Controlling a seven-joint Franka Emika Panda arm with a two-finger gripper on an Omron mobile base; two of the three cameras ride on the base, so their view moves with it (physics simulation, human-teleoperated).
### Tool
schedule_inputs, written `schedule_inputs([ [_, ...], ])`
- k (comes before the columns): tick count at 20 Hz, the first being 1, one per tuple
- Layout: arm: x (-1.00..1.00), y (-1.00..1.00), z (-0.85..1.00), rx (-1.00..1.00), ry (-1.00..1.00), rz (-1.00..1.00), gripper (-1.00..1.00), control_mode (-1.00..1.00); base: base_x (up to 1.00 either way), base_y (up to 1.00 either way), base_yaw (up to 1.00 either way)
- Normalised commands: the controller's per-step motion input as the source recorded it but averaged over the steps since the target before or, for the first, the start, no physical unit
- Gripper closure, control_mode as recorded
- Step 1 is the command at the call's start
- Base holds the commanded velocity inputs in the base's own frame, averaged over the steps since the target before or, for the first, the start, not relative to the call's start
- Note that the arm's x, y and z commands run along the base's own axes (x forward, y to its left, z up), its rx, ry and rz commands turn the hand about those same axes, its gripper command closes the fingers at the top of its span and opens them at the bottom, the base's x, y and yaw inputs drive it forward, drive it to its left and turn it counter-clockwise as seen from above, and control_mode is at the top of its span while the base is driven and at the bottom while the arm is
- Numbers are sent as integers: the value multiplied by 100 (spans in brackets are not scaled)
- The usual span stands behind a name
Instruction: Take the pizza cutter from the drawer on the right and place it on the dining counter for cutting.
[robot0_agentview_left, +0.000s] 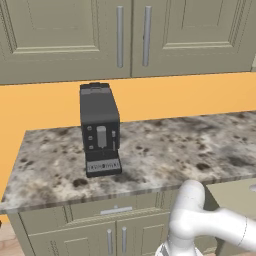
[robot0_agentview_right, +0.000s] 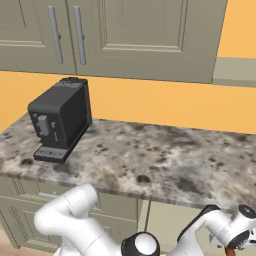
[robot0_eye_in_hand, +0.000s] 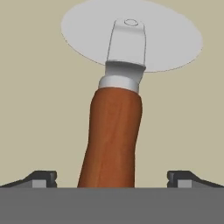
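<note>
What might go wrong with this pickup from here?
1. The open hand straddles only the end of the reddish-brown wooden handle of the pizza cutter; a grip there may let the round silver blade droop or swing.
2. The handle lies slightly off-centre and tilted between the fingertips, so closing could twist it.

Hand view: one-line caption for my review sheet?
Open gripper straddling the pizza cutter handle on the drawer floor.
</note>
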Motion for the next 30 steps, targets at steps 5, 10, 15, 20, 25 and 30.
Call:
schedule_inputs([
  [5, -5, 0, -27, 0, 6, 0, -100, -100, 0, 0, 0],
  [10, 0, 0, -18, 0, 2, 0, -100, -100, 0, 0, 0],
  [15, 0, 0, 0, 0, 0, 0, -100, -100, 0, 0, 0],
  [20, 0, 0, 0, 0, 0, 0, -100, -100, 0, 0, 0],
  [25, 0, 0, 0, 0, 0, 0, 100, -100, 0, 0, 0],
  [30, 0, 0, 0, 0, 0, 0, 100, -100, 0, 0, 0],
])
